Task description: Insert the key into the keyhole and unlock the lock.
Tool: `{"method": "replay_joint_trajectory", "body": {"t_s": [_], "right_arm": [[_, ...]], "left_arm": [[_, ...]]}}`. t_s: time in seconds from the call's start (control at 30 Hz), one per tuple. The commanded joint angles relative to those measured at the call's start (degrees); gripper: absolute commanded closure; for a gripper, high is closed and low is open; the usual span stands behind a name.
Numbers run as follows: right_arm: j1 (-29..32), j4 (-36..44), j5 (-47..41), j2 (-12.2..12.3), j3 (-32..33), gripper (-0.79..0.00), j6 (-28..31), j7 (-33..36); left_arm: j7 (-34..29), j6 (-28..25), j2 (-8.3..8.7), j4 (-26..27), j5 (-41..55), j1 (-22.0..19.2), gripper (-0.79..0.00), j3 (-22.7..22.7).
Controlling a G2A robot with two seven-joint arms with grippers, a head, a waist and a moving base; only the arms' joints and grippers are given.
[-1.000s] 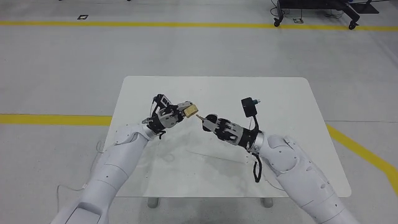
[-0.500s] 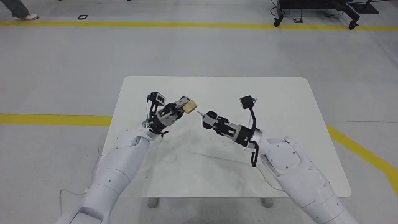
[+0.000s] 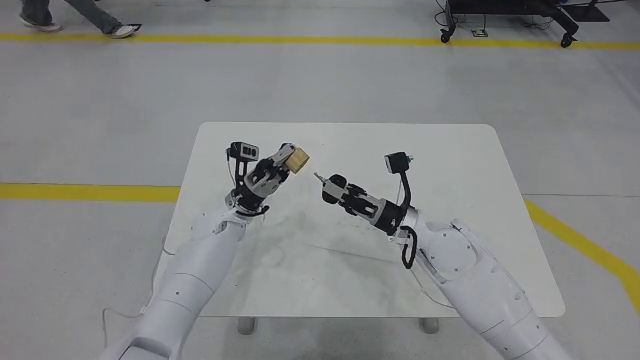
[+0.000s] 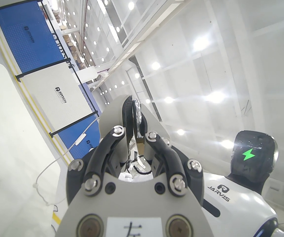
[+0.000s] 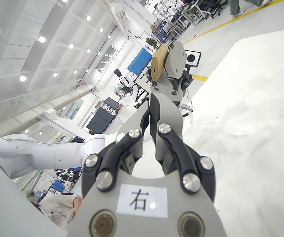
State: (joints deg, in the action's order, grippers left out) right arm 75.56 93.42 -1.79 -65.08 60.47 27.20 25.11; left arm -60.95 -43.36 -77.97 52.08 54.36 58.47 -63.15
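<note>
Left gripper point(image 3: 285, 163): jaws clenched on the brass padlock point(image 3: 297, 159), raised above the worktop point(image 3: 450, 160), base turned toward the right gripper point(image 3: 328, 184), likely to present the keyhole. Right jaws pinch the key point(image 3: 320, 177), tip aimed at the padlock, not touching. Padlock body blocky, yellow-gold, dull.

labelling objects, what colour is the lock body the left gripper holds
Brass yellow lock, clearest in the right wrist view.

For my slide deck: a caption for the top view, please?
Left claw holds the lock, right claw the key, apart above the white table.
</note>
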Motion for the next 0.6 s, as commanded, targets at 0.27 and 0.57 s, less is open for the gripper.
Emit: {"method": "replay_joint_trajectory", "body": {"t_s": [0.27,0.57], "right_arm": [[0.43,0.86,0.25,-0.19,-0.84,0.000,-1.25,0.47],[0.83,0.96,-1.74,-0.48,-0.55,0.000,-0.96,0.01]], "left_arm": [[6.94,-6.93,0.16,2.92,-8.13,1.44,0.000,0.29],[10.34,-10.32,0.84,3.03,-10.84,1.48,0.000,2.46]]}}
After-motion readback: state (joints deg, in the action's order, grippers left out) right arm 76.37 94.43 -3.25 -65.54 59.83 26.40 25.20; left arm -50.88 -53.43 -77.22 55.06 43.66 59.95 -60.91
